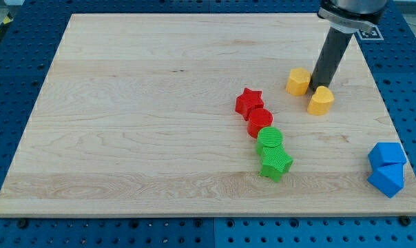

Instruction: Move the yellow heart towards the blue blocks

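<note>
While parked between two yellow blocks, my tip [321,87].
Touching the yellow heart-shaped block [321,101]; no jaws visible; blue blocks [387,169] together.

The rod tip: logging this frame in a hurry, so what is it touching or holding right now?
My tip: no gripper, holds nothing; it stands between the yellow block and the yellow heart, at the heart's top edge. Actual contact cannot be told.

A red star [248,102], red block [260,122], green cylinder [269,140] and green star [275,164] form a touching chain on the wooden board [139,117].
</note>
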### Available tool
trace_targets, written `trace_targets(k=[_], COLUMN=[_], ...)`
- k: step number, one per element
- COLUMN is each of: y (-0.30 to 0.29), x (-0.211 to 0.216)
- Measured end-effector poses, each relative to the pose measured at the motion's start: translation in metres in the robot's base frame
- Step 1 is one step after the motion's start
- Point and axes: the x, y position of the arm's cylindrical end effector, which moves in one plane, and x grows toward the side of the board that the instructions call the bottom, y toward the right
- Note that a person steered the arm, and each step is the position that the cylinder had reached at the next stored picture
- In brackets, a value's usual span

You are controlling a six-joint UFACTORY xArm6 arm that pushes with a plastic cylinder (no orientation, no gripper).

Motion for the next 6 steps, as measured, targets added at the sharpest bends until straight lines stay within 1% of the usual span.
trace_targets(k=[2, 3, 5, 6], y=[-0.023, -0.024, -0.054, -0.042], x=[-0.003, -0.003, -0.003, 0.012])
